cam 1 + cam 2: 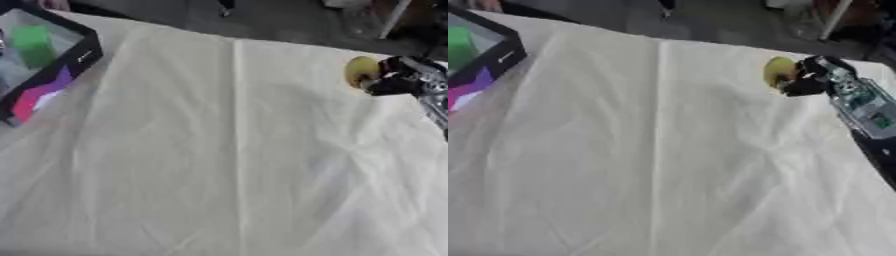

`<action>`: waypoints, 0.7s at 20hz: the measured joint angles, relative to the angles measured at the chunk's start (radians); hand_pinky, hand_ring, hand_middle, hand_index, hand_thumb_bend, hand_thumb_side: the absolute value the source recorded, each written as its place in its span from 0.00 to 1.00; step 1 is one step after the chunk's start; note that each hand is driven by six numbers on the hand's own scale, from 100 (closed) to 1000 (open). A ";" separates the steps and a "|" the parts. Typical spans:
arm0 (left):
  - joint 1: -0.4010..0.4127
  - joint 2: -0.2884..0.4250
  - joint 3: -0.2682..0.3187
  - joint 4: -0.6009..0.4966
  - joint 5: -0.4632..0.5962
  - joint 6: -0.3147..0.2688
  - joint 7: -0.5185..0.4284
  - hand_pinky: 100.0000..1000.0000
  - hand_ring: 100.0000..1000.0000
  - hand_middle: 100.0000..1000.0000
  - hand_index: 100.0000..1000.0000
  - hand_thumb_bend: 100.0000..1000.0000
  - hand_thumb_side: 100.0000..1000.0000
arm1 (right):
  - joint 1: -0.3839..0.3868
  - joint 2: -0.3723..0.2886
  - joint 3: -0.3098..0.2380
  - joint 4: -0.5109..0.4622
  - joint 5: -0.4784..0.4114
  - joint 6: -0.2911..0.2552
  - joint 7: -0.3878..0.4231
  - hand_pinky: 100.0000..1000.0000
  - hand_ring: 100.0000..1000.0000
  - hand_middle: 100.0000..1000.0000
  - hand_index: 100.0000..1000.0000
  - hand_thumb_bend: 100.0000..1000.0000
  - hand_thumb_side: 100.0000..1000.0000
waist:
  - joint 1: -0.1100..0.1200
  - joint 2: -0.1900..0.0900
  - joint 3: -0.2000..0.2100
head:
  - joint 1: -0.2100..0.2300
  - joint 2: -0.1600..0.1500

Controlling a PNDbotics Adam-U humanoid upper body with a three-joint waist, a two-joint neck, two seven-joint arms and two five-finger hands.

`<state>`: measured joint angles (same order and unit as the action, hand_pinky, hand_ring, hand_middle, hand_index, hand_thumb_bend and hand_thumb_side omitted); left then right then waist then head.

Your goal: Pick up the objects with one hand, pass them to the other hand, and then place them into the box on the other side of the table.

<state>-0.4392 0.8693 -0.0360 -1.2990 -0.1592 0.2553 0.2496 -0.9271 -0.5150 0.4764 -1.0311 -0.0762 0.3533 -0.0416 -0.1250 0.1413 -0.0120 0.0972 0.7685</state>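
One right hand [822, 75], seemingly curled round a yellow object [779, 71].

Cloth-covered table [227, 165], box [52, 60] on it

Lighting, as I see it: soft, even, diffuse light; no hard shadows on the creased white tablecloth [219, 150], only faint grey folds. Both views blurred throughout. My right hand [811, 77] and the round yellow object [779, 71] smear at their edges. Pale glare on the black-rimmed box [52, 55] interior.
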 measured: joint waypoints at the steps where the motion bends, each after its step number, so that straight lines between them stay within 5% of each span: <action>1: 0.000 0.000 -0.003 -0.010 0.000 -0.002 -0.002 0.94 0.71 0.63 0.75 0.00 0.43 | -0.018 0.018 0.000 -0.002 0.034 -0.006 0.004 0.78 0.46 0.40 0.40 0.00 0.00 | 0.000 0.000 0.003 | 0.000 0.000; 14: 0.006 0.002 -0.068 -0.231 0.023 -0.017 -0.104 0.93 0.69 0.61 0.77 0.00 0.41 | -0.136 0.263 -0.019 -0.002 0.405 -0.075 0.044 0.76 0.45 0.40 0.40 0.00 0.00 | 0.022 0.000 0.038 | -0.026 0.000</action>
<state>-0.4329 0.8714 -0.1045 -1.5304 -0.1362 0.2388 0.1459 -1.0632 -0.2516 0.4571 -1.0331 0.3289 0.2788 0.0020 -0.1033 0.1412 0.0263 0.0716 0.7687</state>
